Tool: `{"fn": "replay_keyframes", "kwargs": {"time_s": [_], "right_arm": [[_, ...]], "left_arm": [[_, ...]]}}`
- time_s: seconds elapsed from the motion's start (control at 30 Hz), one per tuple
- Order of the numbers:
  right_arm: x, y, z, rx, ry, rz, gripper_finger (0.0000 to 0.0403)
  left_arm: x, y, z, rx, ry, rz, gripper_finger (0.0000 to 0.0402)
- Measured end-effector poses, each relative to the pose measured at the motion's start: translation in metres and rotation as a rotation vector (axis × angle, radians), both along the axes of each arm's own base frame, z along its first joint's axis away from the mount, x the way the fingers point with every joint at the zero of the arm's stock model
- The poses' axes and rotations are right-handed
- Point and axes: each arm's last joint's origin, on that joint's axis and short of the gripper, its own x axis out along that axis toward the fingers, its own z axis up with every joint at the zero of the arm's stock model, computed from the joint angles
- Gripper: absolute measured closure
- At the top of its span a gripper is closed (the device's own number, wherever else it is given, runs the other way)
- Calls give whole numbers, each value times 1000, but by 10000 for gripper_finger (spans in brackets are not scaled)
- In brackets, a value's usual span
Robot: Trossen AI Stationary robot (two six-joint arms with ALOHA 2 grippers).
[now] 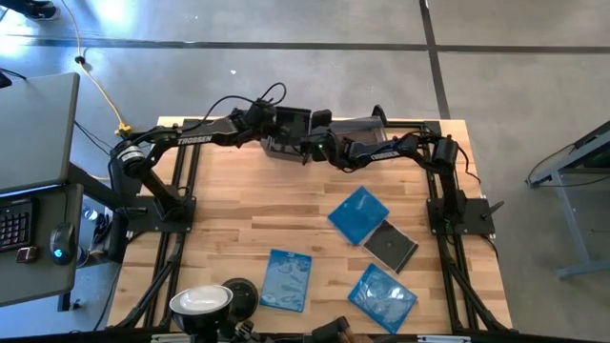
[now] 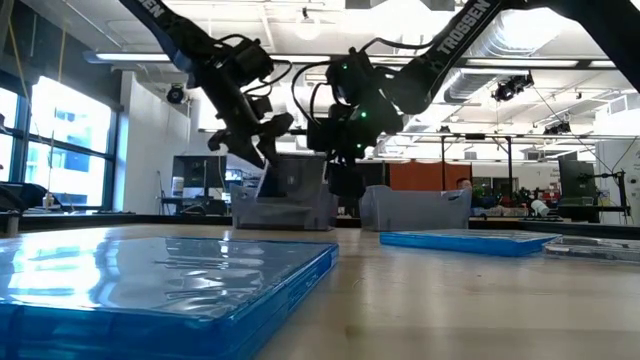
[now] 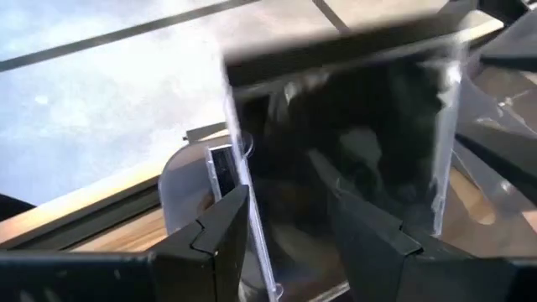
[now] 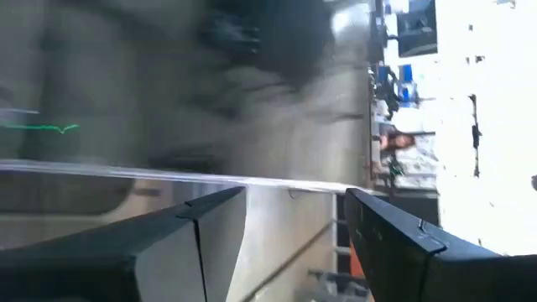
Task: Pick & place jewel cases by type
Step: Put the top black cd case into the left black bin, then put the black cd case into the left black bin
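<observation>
Let go by the part-open left pincer (image 3: 285,243), a dark case (image 3: 352,159) was dropping into the bin (image 2: 285,200) at the desk's (image 1: 248,219) far edge, presumably for sorting, while the right pincer (image 4: 294,226) was released.

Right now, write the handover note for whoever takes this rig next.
Left hand: part open, a dark case just let go over the left bin at the table's far edge.
Right hand: part open, empty, beside the right bin.
On the table: three blue cases and one dark case.
Done: one dark case just let go.
Left: sort the four.
</observation>
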Motion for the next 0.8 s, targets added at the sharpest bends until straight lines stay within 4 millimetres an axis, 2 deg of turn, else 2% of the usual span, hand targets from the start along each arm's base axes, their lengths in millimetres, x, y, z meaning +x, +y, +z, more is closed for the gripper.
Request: {"fn": "replay_keyframes", "kwargs": {"time_s": [0.3, 0.43, 0.63, 0.8], "right_arm": [[4, 17, -2, -43, 56, -33, 204], [7, 29, 1, -69, 80, -40, 204], [8, 58, 27, -115, 48, -56, 204], [2, 94, 47, -112, 35, -76, 204]], "left_arm": [[-1, -1, 2, -42, 31, -6, 239], [1, -3, 2, -80, 4, -85, 239], [7, -12, 2, -111, -11, -265, 239], [21, -37, 6, -99, -9, -431, 239]]}}
